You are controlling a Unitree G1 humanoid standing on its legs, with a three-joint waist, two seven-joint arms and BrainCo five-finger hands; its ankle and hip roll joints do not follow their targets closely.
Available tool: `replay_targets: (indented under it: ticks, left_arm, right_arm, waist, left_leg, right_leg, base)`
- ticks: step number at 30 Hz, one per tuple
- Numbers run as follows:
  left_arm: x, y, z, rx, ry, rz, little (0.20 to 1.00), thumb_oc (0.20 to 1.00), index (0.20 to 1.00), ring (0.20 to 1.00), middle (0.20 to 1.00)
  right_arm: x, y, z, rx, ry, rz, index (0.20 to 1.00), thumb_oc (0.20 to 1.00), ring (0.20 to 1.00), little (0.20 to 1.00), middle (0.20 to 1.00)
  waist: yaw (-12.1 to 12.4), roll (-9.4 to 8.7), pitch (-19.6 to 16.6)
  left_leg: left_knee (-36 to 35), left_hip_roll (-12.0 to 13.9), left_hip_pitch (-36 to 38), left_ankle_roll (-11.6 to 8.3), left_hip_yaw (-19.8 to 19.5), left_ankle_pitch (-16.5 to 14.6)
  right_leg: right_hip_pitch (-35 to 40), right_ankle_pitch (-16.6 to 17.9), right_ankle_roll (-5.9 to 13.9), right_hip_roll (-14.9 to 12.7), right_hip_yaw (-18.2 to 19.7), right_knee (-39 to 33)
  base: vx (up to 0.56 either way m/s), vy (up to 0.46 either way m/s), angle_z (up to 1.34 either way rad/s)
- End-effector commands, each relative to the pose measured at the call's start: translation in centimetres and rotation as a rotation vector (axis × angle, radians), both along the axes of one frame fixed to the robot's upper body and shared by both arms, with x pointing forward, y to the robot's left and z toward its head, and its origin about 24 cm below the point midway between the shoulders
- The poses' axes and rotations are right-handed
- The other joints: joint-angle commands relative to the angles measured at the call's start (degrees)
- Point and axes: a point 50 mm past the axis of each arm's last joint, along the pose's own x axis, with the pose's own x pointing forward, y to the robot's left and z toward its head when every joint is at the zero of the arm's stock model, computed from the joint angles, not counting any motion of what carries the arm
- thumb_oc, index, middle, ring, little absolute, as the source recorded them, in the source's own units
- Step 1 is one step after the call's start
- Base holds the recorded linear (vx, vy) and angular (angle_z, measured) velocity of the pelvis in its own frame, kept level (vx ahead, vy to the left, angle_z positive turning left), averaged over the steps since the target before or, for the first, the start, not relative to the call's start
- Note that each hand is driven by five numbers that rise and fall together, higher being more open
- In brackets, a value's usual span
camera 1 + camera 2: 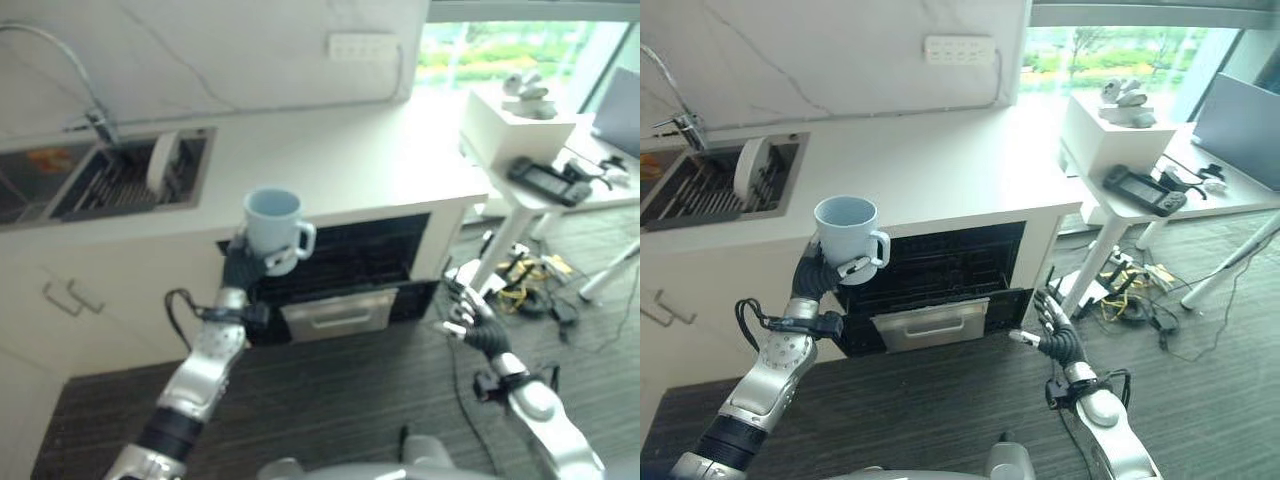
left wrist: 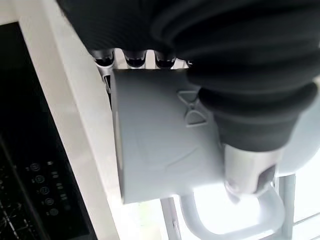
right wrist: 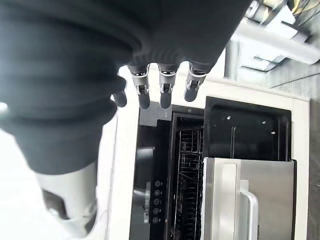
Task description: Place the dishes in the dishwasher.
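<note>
A pale blue mug [image 1: 274, 226] stands upright in my left hand [image 1: 243, 268], held in front of the counter edge with its handle [image 1: 303, 240] toward the right. The fingers [image 2: 125, 59] and thumb [image 2: 247, 167] of that hand curl round the mug [image 2: 165, 135]. Just below it is the open dishwasher [image 1: 345, 270], a dark cavity with a wire rack [image 3: 189, 170] inside and a silver drawer front [image 1: 338, 312] pulled out. My right hand [image 1: 478, 318] hangs open to the right of the dishwasher, holding nothing. A white plate [image 1: 162, 160] stands on edge in the sink rack.
The sink [image 1: 110, 180] with a tap [image 1: 95, 120] is set in the white counter [image 1: 340, 155] at the left. A white side table [image 1: 545, 165] with a box and a black device stands at the right. Cables and small items [image 1: 530, 275] lie on the dark floor under it.
</note>
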Motion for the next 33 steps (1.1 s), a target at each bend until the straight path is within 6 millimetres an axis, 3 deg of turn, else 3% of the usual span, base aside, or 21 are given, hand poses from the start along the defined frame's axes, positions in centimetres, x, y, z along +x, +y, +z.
replay_targets:
  ticks: [1,4,8,13,16,20,27,33]
  left_arm:
    - [0.5,-0.8,3.0,0.014,-0.213,-0.025,0.2,0.2,0.2,0.2,0.2]
    - [0.5,-1.7,3.1,0.011,-0.216,-0.07,0.2,0.2,0.2,0.2,0.2]
    - [0.4,-3.4,3.4,0.023,-0.219,-0.177,0.2,0.2,0.2,0.2,0.2]
    - [0.3,-4.8,3.9,0.005,-0.212,-0.291,0.2,0.2,0.2,0.2,0.2]
    - [-0.3,-6.3,4.4,-0.064,-0.181,-0.576,0.2,0.2,0.2,0.2,0.2]
    - [0.0,-7.1,4.9,-0.081,-0.105,-0.76,0.2,0.2,0.2,0.2,0.2]
    - [0.6,-5.9,4.7,0.172,-0.114,-0.608,0.2,0.2,0.2,0.2,0.2]
    - [0.6,-6.4,5.1,0.253,-0.158,-0.56,0.2,0.2,0.2,0.2,0.2]
  right_arm:
    - [2.2,1.1,4.7,0.13,-0.267,0.091,1.0,1.0,1.0,1.0,1.0]
    - [2.5,1.9,7.1,0.188,-0.364,0.177,1.0,1.0,1.0,1.0,1.0]
    - [3.0,3.4,8.7,0.26,-0.413,0.247,1.0,1.0,1.0,1.0,1.0]
    - [3.8,4.5,8.7,0.372,-0.38,0.247,1.0,1.0,1.0,1.0,1.0]
    - [3.9,5.1,8.3,0.473,-0.316,0.325,1.0,1.0,1.0,1.0,1.0]
    - [4.4,5.6,8.7,0.537,-0.293,0.445,1.0,1.0,1.0,1.0,1.0]
    - [4.4,6.3,9.3,0.526,-0.249,0.483,1.0,1.0,1.0,1.0,1.0]
    - [4.2,7.8,9.5,0.568,-0.233,0.548,1.0,1.0,1.0,1.0,1.0]
  waist:
    - [0.4,1.27,0.3]
    - [0.7,1.42,0.1]
    - [1.7,1.38,-0.5]
    - [3.4,1.4,-1.2]
    - [4.2,1.5,-1.5]
    - [4.9,1.76,-2.2]
    - [5.5,1.56,-2.8]
    - [6.2,1.28,-2.7]
  left_leg:
    - [2.1,1.7,-0.7,0.34,-2.2,-3.0]
    - [2.1,1.9,-0.5,0.23,-2.2,-3.1]
    - [2.1,2.1,-0.4,-0.01,-2.4,-3.2]
    - [2.1,1.9,-0.7,-0.11,-3.3,-3.0]
    - [2.1,1.8,-1.0,-0.14,-3.7,-2.7]
    - [2.1,1.4,-1.4,-0.17,-4.3,-2.4]
    - [2.1,1.2,-1.7,0.02,-4.7,-2.4]
    - [2.1,1.1,-1.8,0.1,-5.0,-2.3]
  right_leg:
    - [3.2,-7.1,1.81,-1.9,0.5,5.3]
    - [3.3,-7.3,1.81,-1.8,0.8,5.3]
    - [3.5,-7.5,1.79,-1.9,0.2,5.3]
    - [3.9,-7.8,1.66,-2.1,-0.9,5.3]
    - [4.1,-7.7,1.67,-2.4,-1.7,5.3]
    - [4.2,-7.6,1.96,-2.9,-2.7,5.3]
    - [3.9,-7.6,2.09,-3.1,-2.9,5.3]
    - [3.9,-7.6,2.13,-3.2,-2.8,5.3]
  base:
    - [0.0,0.022,-0.26]
    - [0.0,0.006,-0.06]
    - [0.0,-0.004,0.01]
    - [0.04,-0.027,0.05]
    - [0.02,-0.007,0.18]
    - [0.01,0.008,0.09]
    - [0.0,-0.002,0.1]
    - [0.0,0.0,0.0]
